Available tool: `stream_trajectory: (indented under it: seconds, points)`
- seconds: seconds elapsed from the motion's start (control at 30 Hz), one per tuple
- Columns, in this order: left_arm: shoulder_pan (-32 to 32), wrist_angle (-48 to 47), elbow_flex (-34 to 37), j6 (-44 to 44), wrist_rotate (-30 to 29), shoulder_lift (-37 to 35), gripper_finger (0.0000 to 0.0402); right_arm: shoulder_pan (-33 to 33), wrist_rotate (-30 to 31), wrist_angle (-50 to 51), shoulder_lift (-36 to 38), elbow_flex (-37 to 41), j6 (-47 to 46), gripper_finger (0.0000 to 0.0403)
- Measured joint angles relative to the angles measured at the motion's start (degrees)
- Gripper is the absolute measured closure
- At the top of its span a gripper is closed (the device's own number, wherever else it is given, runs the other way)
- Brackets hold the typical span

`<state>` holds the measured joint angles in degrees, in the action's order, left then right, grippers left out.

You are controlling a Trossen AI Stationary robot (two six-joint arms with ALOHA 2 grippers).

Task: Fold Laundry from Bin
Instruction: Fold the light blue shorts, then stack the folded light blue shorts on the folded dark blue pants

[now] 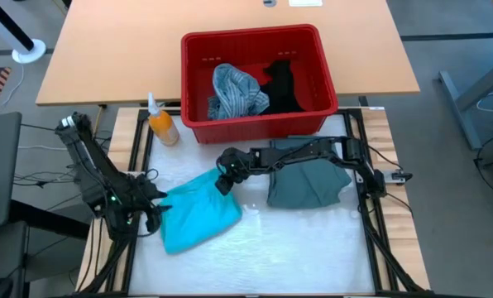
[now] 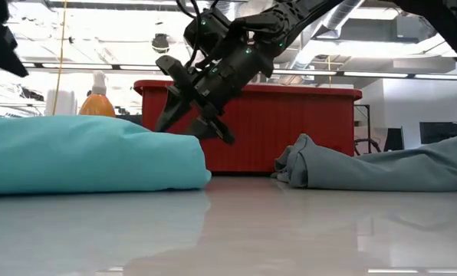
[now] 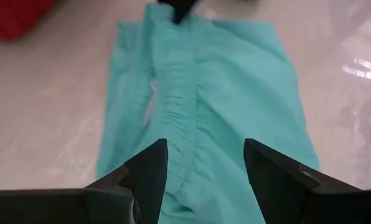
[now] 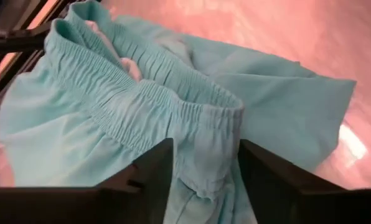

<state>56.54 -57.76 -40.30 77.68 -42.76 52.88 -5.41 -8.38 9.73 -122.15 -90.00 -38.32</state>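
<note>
The folded turquoise garment (image 1: 198, 217) lies on the white table (image 1: 304, 248), in front of the red bin (image 1: 259, 120). The left gripper (image 1: 154, 211) stands open at its left edge, fingers (image 3: 149, 180) straddling the elastic waistband. The right gripper (image 1: 224, 175) stands open over the opposite corner, with the grey-green garment (image 1: 308, 184) lying beside.

The white bench (image 1: 304, 248) lies bare along its near edge and near right corner, open for passage. The turquoise garment (image 1: 195, 217) fills the near left part, the grey-green garment (image 1: 306, 184) the right middle. The red bin (image 1: 259, 79) blocks the far edge, an orange bottle (image 1: 161, 124) beside it. The right arm (image 1: 300, 154) stretches across above the grey-green garment to the turquoise one.
</note>
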Motion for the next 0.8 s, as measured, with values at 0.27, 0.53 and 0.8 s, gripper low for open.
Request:
stream_trajectory:
  seconds: [0.27,0.53,0.8]
  points:
    - [-6.16,6.19,2.21,-10.59,-0.7,1.6,0.0203,-2.33,0.74,8.58,0.04,-7.25,0.06,0.0165]
    - [-15.27,13.52,2.23,-27.75,6.26,1.62,0.0203,2.13,13.16,24.69,7.03,-12.73,2.78,0.0174]
    - [-25.87,14.53,2.23,-40.57,16.09,1.62,0.0203,14.98,29.53,27.44,11.94,-9.5,-7.33,0.0174]
